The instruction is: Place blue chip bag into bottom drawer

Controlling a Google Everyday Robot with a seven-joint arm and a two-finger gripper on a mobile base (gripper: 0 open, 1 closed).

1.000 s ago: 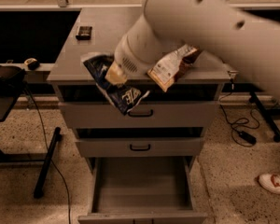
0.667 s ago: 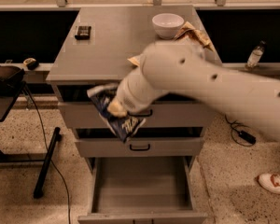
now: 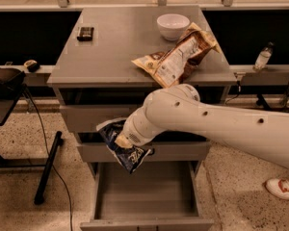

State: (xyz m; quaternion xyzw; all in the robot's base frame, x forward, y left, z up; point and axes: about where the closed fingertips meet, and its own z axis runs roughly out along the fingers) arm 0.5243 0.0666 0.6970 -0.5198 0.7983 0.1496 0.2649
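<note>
1. Lower now than a moment ago, your gripper [image 3: 121, 141] has carried the blue bag [image 3: 130, 157] down past the upper drawer fronts. The bag hangs just above the open bottom drawer [image 3: 149, 196], not yet inside.
2. That leaves you, by my reading, a short descent and a release.
3. The fingers sit mostly behind the wrist, but they seem clamped on the bag's middle.
4. The bag is crumpled navy foil, limp, with white lettering. The drawer is plain grey metal, deep and boxy.
</note>
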